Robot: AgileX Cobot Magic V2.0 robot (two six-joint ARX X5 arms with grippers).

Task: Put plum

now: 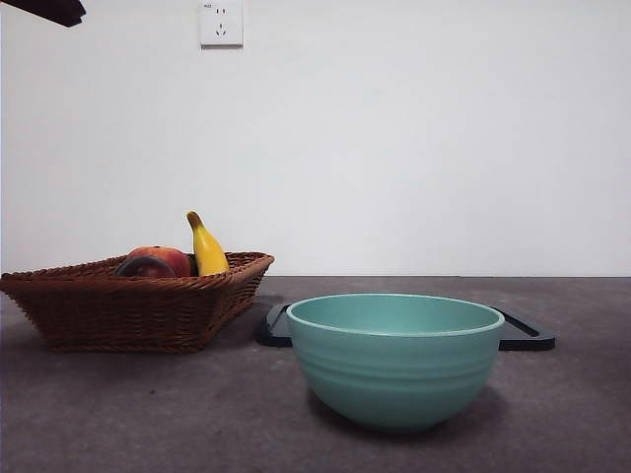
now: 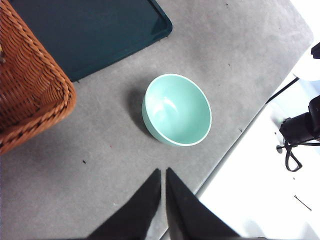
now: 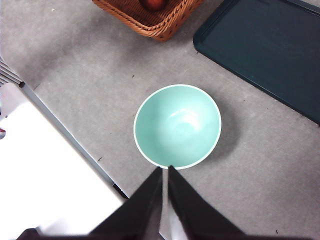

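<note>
The plum (image 1: pixel 144 267) is a dark round fruit that lies in the wicker basket (image 1: pixel 118 305) at the left, half hidden by the rim. It rests against a red-orange fruit (image 1: pixel 168 257), with a yellow banana (image 1: pixel 206 247) beside them. My left gripper (image 2: pixel 162 173) is shut and empty, high over the table near the teal bowl (image 2: pixel 177 109). High off to the side of the same bowl (image 3: pixel 177 125) hangs my right gripper (image 3: pixel 165 170), also shut and empty. Both are far from the basket.
The teal bowl (image 1: pixel 394 360) stands at the front centre, with nothing in it. Behind it lies a dark flat tray (image 1: pixel 526 337). A black arm tip (image 1: pixel 49 10) shows at the top left corner. The table's edge (image 3: pixel 70 135) runs close to the bowl.
</note>
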